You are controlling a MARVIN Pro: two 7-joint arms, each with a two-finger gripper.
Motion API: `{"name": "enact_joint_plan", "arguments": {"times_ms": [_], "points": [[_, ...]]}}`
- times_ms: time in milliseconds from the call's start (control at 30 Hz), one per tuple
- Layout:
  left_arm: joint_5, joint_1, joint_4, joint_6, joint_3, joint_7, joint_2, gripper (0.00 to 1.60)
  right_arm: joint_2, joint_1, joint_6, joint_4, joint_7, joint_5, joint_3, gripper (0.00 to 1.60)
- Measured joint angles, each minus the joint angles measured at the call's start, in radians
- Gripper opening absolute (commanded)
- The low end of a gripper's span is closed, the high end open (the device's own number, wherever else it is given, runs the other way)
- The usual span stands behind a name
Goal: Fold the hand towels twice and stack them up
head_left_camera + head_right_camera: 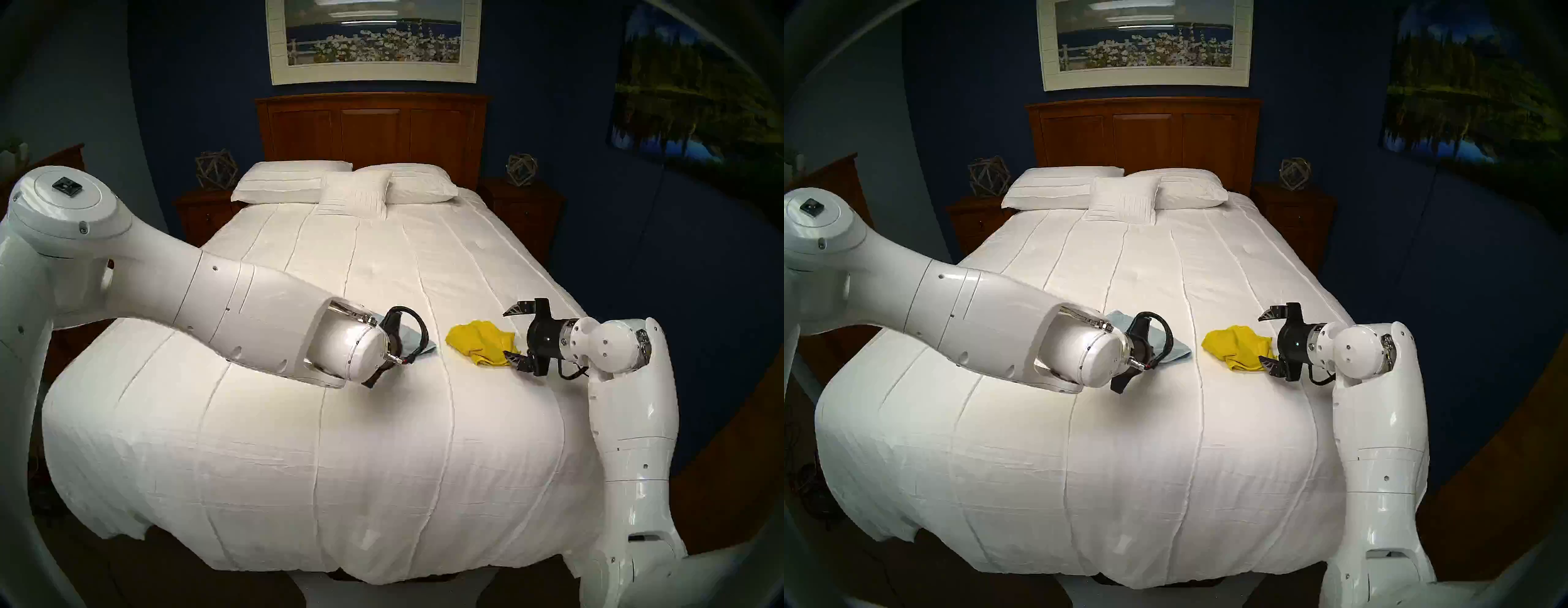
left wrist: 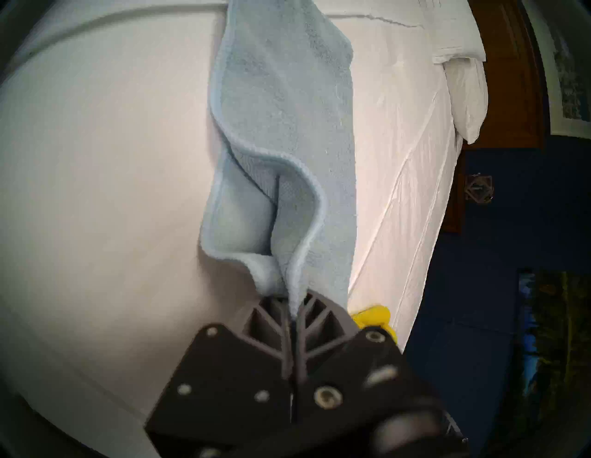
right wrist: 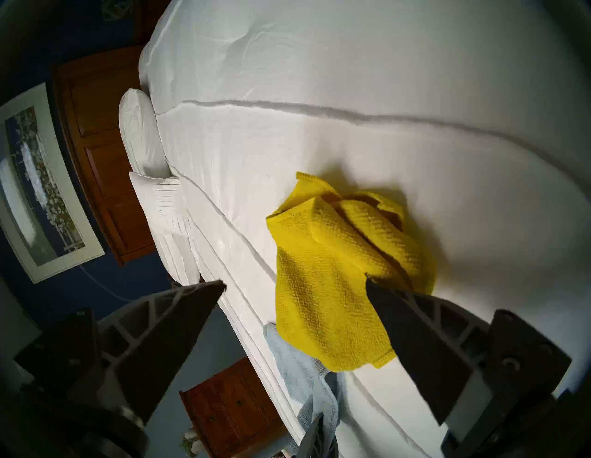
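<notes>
The pale blue hand towel (image 2: 281,105) lies on the white quilt (image 1: 339,263), left of centre, partly folded with a raised edge. My left gripper (image 2: 292,304) is shut on its near corner. In the head views the left wrist hides most of that grip, and only strips of the blue towel (image 1: 1176,346) show. The bright yellow hand towel (image 1: 479,342) sits crumpled just to its right. My right gripper (image 1: 515,335) is open at the yellow towel's (image 3: 329,272) right edge. Its lower fingertip (image 3: 383,297) rests at the cloth and the upper one is clear above it.
Three white pillows (image 1: 356,187) lean against the wooden headboard (image 1: 373,127) at the far end. Wooden nightstands (image 1: 203,216) (image 1: 526,208) with wire ornaments flank the bed. The quilt drops away at the near edge and on both sides.
</notes>
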Motion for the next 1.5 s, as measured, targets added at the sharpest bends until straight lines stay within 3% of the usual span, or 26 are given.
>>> {"name": "enact_joint_plan", "arguments": {"times_ms": [433, 900, 967, 1000, 1033, 1067, 1100, 1133, 1200, 1500], "points": [[-0.081, 0.037, 0.109, -0.037, -0.045, -0.040, 0.031, 0.00, -0.001, 0.000, 0.002, 0.000, 0.000, 0.000, 0.001, 1.60], [-0.112, 0.093, 0.246, -0.038, -0.041, 0.018, -0.010, 0.00, -0.003, 0.000, 0.001, 0.000, 0.000, -0.001, 0.002, 1.60], [-0.116, 0.102, 0.262, -0.033, -0.041, 0.028, -0.017, 0.27, -0.003, 0.000, 0.001, 0.000, -0.001, -0.001, 0.003, 1.60], [-0.117, 0.106, 0.268, -0.031, -0.041, 0.031, -0.020, 0.51, -0.003, 0.000, 0.001, 0.000, -0.001, -0.001, 0.003, 1.60], [-0.117, 0.109, 0.273, -0.029, -0.041, 0.034, -0.022, 0.51, -0.003, 0.000, 0.001, 0.000, -0.001, -0.001, 0.003, 1.60], [-0.118, 0.111, 0.276, -0.028, -0.041, 0.035, -0.024, 0.73, -0.003, 0.000, 0.001, 0.000, -0.001, -0.001, 0.003, 1.60], [-0.118, 0.115, 0.281, -0.027, -0.041, 0.036, -0.027, 0.80, -0.004, 0.000, 0.001, 0.000, -0.001, -0.001, 0.003, 1.60], [-0.117, 0.116, 0.283, -0.026, -0.040, 0.036, -0.028, 1.22, -0.004, 0.000, 0.001, 0.000, -0.001, -0.002, 0.003, 1.60], [-0.109, 0.116, 0.284, -0.026, -0.037, 0.032, -0.031, 1.60, -0.004, 0.000, 0.001, 0.000, -0.001, -0.002, 0.003, 1.60], [-0.054, 0.084, 0.232, -0.053, -0.002, 0.002, -0.025, 1.60, -0.004, 0.000, 0.001, 0.000, -0.001, -0.002, 0.003, 1.60]]}}
